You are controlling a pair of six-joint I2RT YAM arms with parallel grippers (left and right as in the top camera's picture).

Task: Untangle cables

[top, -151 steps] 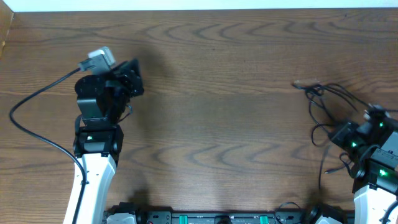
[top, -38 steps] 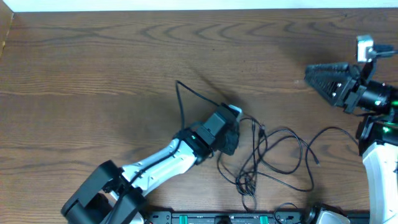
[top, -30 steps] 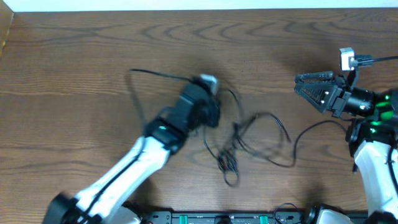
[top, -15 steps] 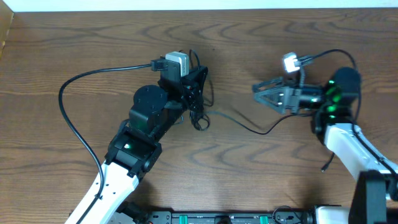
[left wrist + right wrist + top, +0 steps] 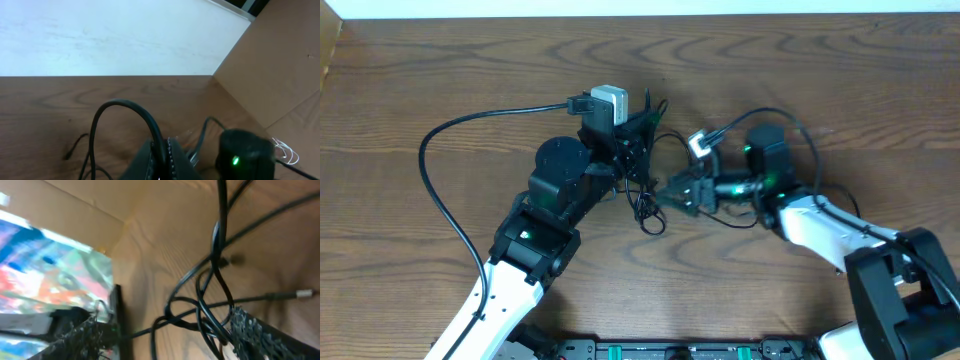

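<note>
Since the overhead frame of half a second ago, the right arm (image 5: 820,215) has reached further left across the desk (image 5: 770,60). The right claw (image 5: 672,190), then well apart from the bundle, now lies just beside it. The left arm (image 5: 545,215) and the left claw (image 5: 632,150) stand where they stood.

Left claw: closed tight, fingers together, gripping the cables (image 5: 645,205) near the top of the bundle. In the left wrist view one black cord arches up from the closed fingers and drops to the desk on the left.

Right claw: spread wide, holding nothing. In the right wrist view its two ribbed fingers (image 5: 257,332) stand far apart at the lower corners. The crossing black strands hang in the gap between them. Whether either finger touches a strand cannot be told.

Cables: every visible strand is black. The bundle sits near the middle of the desk, slightly toward the rear. It hangs from the left claw in narrow loops that end above the desk just left of the right claw. One strand trails rightward along the desk beneath the right arm. In the right wrist view a strand ending in a small metal-tipped plug (image 5: 302,294) hangs above the wood at the right edge.

Other items: a thick black wire (image 5: 450,160) runs from the white camera block (image 5: 610,100) on the left wrist and sweeps in a wide curve over the left part of the desk.
</note>
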